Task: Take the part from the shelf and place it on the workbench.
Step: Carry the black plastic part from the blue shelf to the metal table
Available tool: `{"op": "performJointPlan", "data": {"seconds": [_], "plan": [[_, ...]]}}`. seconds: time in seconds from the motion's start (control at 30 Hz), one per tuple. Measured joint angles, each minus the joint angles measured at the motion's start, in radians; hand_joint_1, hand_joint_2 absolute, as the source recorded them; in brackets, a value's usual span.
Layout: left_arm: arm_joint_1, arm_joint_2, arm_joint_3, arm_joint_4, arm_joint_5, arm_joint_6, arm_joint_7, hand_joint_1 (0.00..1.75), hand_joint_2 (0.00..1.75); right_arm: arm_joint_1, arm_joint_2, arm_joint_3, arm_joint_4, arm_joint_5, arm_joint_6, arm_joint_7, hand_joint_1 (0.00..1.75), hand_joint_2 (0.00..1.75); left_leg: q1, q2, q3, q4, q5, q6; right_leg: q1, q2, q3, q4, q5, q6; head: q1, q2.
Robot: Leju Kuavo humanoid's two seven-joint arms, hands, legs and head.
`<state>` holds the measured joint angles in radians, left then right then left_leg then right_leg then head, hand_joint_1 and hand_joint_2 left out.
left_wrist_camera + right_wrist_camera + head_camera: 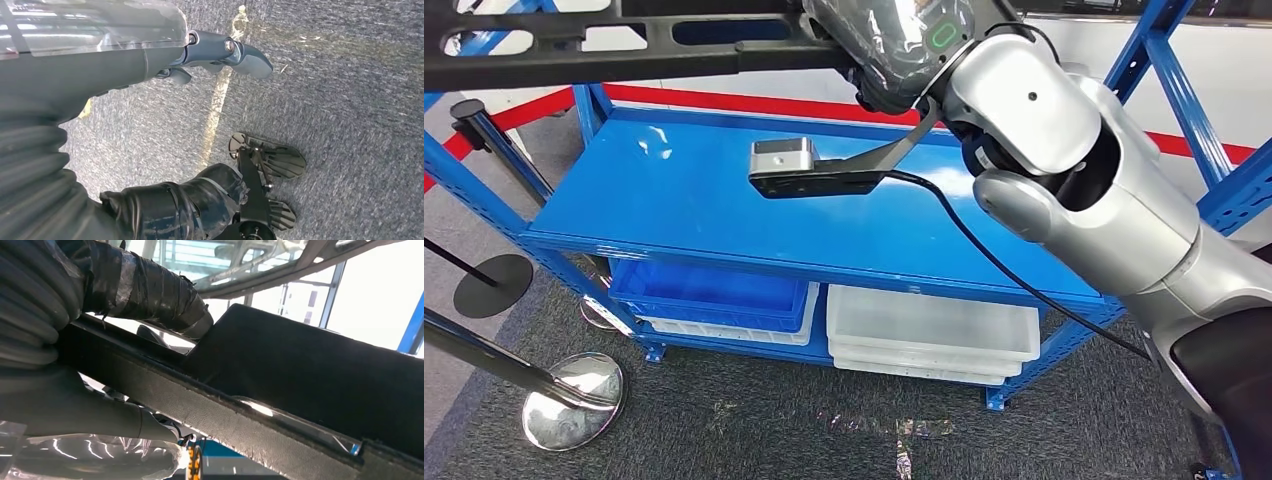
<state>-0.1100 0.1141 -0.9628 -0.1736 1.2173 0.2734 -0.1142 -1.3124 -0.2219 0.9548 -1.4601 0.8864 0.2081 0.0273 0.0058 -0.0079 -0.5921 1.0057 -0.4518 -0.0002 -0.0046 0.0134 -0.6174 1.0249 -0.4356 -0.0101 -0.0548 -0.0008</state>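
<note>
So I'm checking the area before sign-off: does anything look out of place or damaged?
Only the carpet: scuffed pale marks in front of the blue shelf. The bins below sit stacked neatly.

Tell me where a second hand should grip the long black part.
Probably its free left stretch, from below: the black part lies flat and long, the right hand holds one end, and the slots leave narrow rails to wrap.

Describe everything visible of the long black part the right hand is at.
The black part is a long, flat bar with oval cut-outs, matte and dark, with a rough, fibrous-looking edge in the right wrist view. It runs level across the top of the head view, above the blue shelf. The right hand, wrapped in clear plastic, grips its end.
</note>
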Motion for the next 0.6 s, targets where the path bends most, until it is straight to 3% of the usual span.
{"op": "performJointPlan", "data": {"seconds": [0.6], "plan": [[0.000,0.000,0.000,0.000,0.006,0.043,0.021,0.00,1.75,0.014,-0.027,0.003,-0.014,-0.055,-0.006,0.031,1.75,1.75,-0.001,0.000,0.000,0.002,-0.001,0.001,-0.001,0.000,0.000,-0.001,0.000,0.000,0.000,0.000]]}}
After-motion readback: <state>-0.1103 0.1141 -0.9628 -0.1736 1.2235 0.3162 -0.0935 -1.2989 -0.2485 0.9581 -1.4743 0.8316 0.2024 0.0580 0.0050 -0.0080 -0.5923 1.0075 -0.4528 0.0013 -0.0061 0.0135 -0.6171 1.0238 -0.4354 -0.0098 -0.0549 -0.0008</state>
